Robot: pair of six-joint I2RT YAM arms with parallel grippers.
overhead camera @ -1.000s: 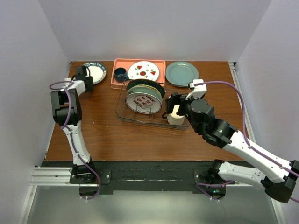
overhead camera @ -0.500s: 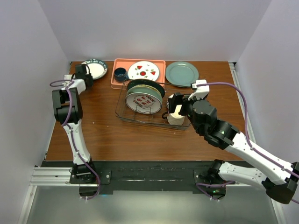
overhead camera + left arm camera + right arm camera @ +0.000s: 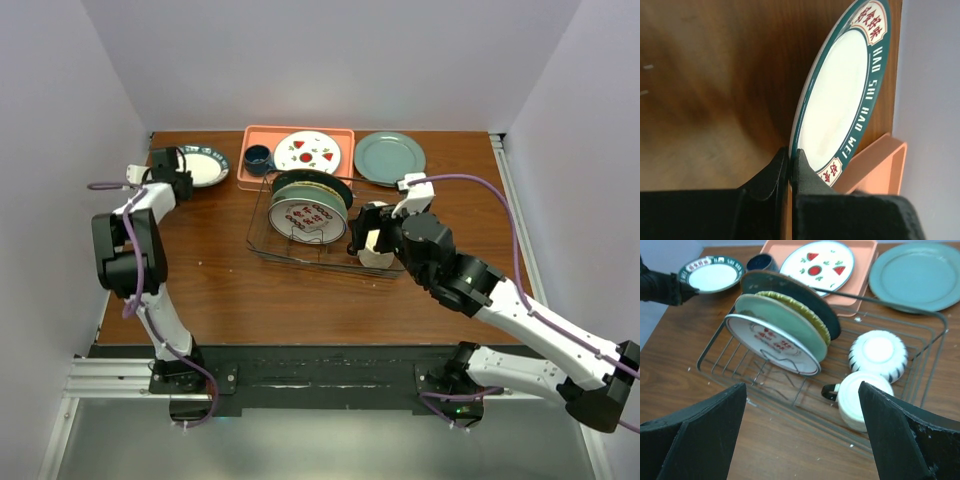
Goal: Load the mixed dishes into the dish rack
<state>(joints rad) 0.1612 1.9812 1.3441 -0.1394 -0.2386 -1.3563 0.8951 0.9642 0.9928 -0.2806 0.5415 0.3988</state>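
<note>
Now, the top view first. Within the last second your left gripper (image 3: pixel 168 172) has gone from partly open to clamped on the near rim of the green-rimmed plate (image 3: pixel 205 166), and the left arm's elbow has swung out toward the left wall. I judge the grasp made and the lift the step in hand. This plate is one of the dishes outside the dish rack (image 3: pixel 300 252). It sits at the far-left corner of the table (image 3: pixel 220 300), just beside the salmon tray (image 3: pixel 255 135). Your right gripper (image 3: pixel 368 238) hangs over the rack's right end, holding nothing.

Next, the left wrist view. Both fingers (image 3: pixel 771 172) are pressed together on the plate's rim, one on each face. You cannot tell from here whether the plate has left the wood. The tray's corner stands close behind the plate's far edge, so expect little room on that side.

Lastly, the right wrist view. The jaws stand wide apart, and below them lie the ribbed bowl (image 3: pixel 879 354) and the plain mug (image 3: pixel 860 399), both inside the rack. The racked plates (image 3: pixel 772 342) lean together toward the far left end, with bare tines open in front of them. Bare wood lies left of the rack, which looks the freest approach. Mind the left wall and the rack's raised near-left rim.
</note>
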